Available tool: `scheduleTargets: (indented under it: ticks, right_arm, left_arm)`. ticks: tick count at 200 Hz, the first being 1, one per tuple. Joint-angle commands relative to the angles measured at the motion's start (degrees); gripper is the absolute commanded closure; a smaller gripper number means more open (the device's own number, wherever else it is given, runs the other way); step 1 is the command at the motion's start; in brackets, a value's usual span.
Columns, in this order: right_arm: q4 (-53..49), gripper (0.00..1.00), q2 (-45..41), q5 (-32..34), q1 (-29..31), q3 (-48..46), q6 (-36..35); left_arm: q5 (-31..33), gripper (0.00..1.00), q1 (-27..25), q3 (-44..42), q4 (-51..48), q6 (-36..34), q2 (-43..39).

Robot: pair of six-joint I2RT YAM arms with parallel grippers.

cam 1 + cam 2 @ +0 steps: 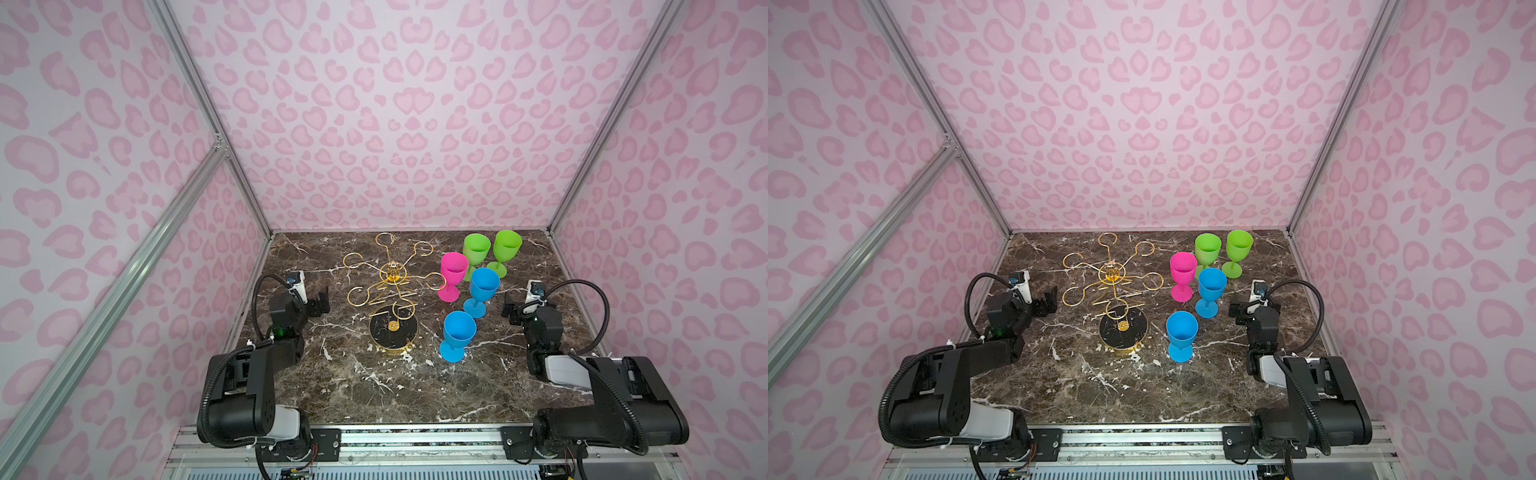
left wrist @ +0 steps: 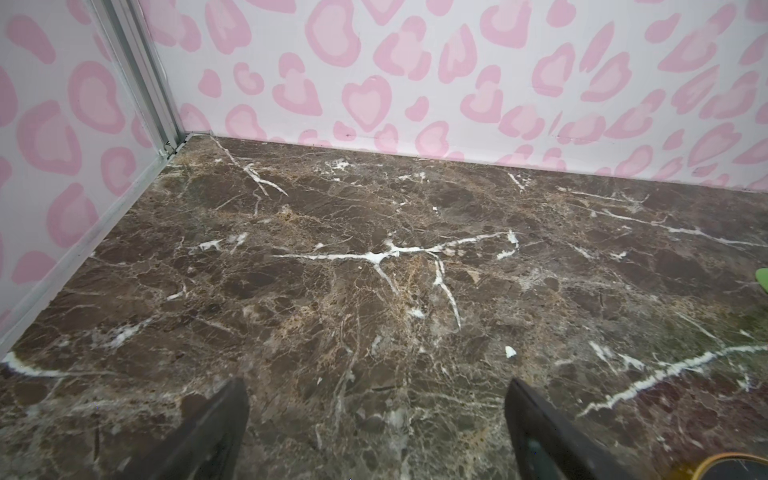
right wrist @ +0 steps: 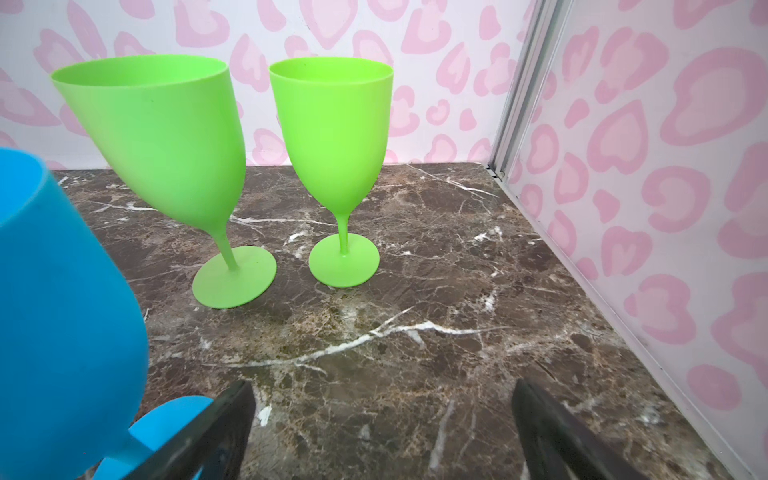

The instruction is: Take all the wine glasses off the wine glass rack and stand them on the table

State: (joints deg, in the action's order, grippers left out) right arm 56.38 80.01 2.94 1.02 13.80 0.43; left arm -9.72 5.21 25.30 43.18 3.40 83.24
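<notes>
A: While the pink-spotted walls [image 1: 395, 124] tower on three sides, the brown marble table [image 1: 374, 395] spreads out below. Both black arms sit low along its near edge: left arm [image 1: 249, 399], right arm [image 1: 615, 403].

B: And between them, a little left of centre, there's the wine glass rack [image 1: 392, 273]. Gold wire arms fan out from the post, and the round black base [image 1: 384, 334] sits flat on the marble.

A: The glasses, though! All five stand upright on the table, on the right arm's side of the rack. A green glass [image 1: 476, 249] and a second green glass [image 1: 507, 247] are at the back, near the far wall.

B: The pink glass [image 1: 454, 270] is just beside the tip of one rack arm; touching or not, I cannot tell. Then the farther blue glass [image 1: 484, 286], and the nearer blue glass [image 1: 459, 332] out front, standing apart.

A: Down to the grippers. The left gripper [image 2: 376, 390] has its jaws spread wide over bare marble, holding nothing, left of the rack.

B: The right gripper [image 3: 382, 390] is likewise wide open and empty. One finger [image 3: 208, 436] is just beside the foot of the farther blue glass.
</notes>
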Motion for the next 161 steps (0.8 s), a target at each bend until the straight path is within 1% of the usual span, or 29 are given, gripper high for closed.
scheduleTargets:
  ticks: [1, 13, 20, 25, 29, 38, 46, 57, 63, 73, 82, 99, 117, 130, 143, 153, 161]
  right_arm:
    - [3.4, 0.02, -0.2, 0.3, 0.0, -0.7, -0.4]
    - [3.5, 0.02, -0.5, 0.4, 0.0, -1.0, -0.4]
    - [3.9, 0.02, -0.4, 0.5, 0.0, -1.2, -0.3]
    - [4.3, 0.02, -0.2, 0.6, 0.0, -1.3, -0.3]
    - [4.7, 0.02, 0.0, 0.7, 0.0, -1.4, -0.1]
    - [5.4, 0.02, 0.5, 0.7, 0.0, -1.6, -0.2]
    - [5.9, 0.02, 0.8, 0.9, 0.1, -1.6, -0.2]
    - [6.6, 0.02, 1.1, 0.8, 0.1, -1.8, -0.3]
    - [6.6, 0.02, 1.2, 0.5, 0.1, -1.8, -0.4]
    - [6.6, 0.02, 1.3, 0.4, 0.2, -1.8, -0.5]
    - [6.8, 0.02, 1.2, 0.5, 0.2, -2.0, -0.5]
    - [7.2, 0.02, 1.2, 0.7, 0.2, -2.0, -0.5]
    - [8.5, 0.02, 1.7, 1.0, 0.3, -2.6, -0.5]
    - [10.3, 0.02, 2.4, 2.3, 0.6, -3.3, -0.4]
    - [11.0, 0.02, 3.4, 3.2, 0.6, -3.3, 0.0]
    - [12.2, 0.02, 4.4, 3.5, 0.6, -3.3, 0.1]
    - [13.5, 0.02, 5.6, 3.9, 0.7, -3.5, 0.4]
  left_arm:
    - [4.1, 0.03, -0.8, 2.9, -4.1, -0.6, 1.0]
    - [4.8, 0.03, -0.8, 8.0, -11.2, -0.3, 3.3]
    - [3.5, 0.03, -0.8, 12.2, -15.3, -0.6, 5.7]
    - [2.1, 0.03, -0.8, 16.0, -21.6, -0.5, 7.6]
    - [-0.3, 0.03, -0.7, 19.5, -27.2, -0.9, 9.9]
    - [-8.1, 0.03, -0.5, 26.2, -35.4, -3.2, 14.8]
    - [-15.8, 0.03, -0.2, 30.0, -39.9, -6.6, 17.8]
    - [-25.3, 0.03, 1.6, 30.9, -41.2, -9.7, 18.7]
    - [-29.3, 0.03, 3.5, 29.5, -38.6, -8.7, 18.0]
    - [-32.9, 0.03, 6.5, 26.2, -32.9, -5.6, 16.7]
    - [-30.7, 0.03, 7.4, 24.7, -28.9, -3.2, 16.1]
    - [-28.1, 0.03, 7.0, 22.2, -25.8, -2.9, 14.2]
    - [-25.9, 0.03, 6.8, 15.7, -18.2, -2.3, 9.4]
    - [-22.0, 0.03, 6.8, 8.9, -10.0, -0.9, 4.7]
    - [-15.8, 0.03, 6.2, 2.5, -1.0, 0.8, 1.7]
    - [-14.5, 0.03, 5.7, 1.0, 0.6, 0.6, 0.8]
    - [-15.0, 0.03, 5.4, 0.8, 0.8, -0.1, 0.8]
